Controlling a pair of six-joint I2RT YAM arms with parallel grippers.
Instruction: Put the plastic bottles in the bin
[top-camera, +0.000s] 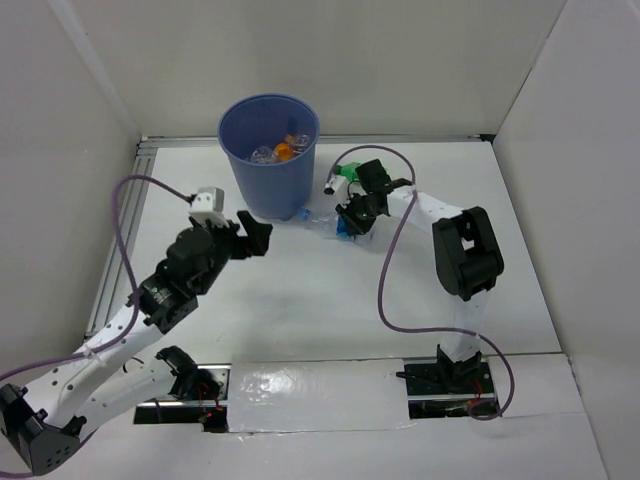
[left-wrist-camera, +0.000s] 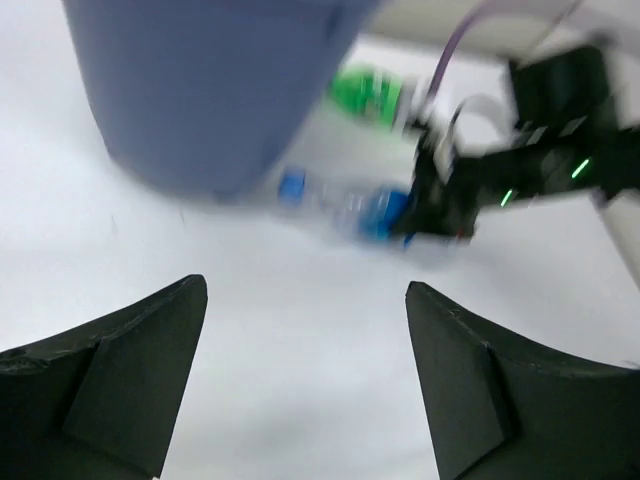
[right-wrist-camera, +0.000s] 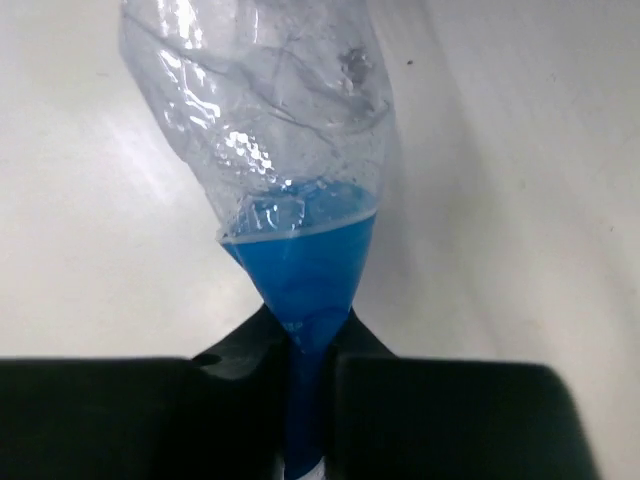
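Note:
The blue bin (top-camera: 268, 170) stands at the back of the table, with an orange bottle (top-camera: 284, 152) and clear bottles (top-camera: 263, 154) inside. Just right of its base a clear plastic bottle with a blue label (top-camera: 322, 220) lies on the table. My right gripper (top-camera: 352, 222) is shut on its label end. In the right wrist view that bottle (right-wrist-camera: 290, 130) is squashed flat between the jaws of the right gripper (right-wrist-camera: 312, 400). A green bottle (top-camera: 345, 173) lies behind the gripper. My left gripper (top-camera: 255, 235) hangs open and empty left of the bin's base; its wrist view shows the bin (left-wrist-camera: 210, 90) and the held bottle (left-wrist-camera: 340, 200) ahead.
White walls close in the table on the left, back and right. A metal rail (top-camera: 125, 230) runs along the left edge. Purple cables (top-camera: 385, 280) loop from both arms. The green bottle (left-wrist-camera: 368, 92) shows blurred beyond the bin.

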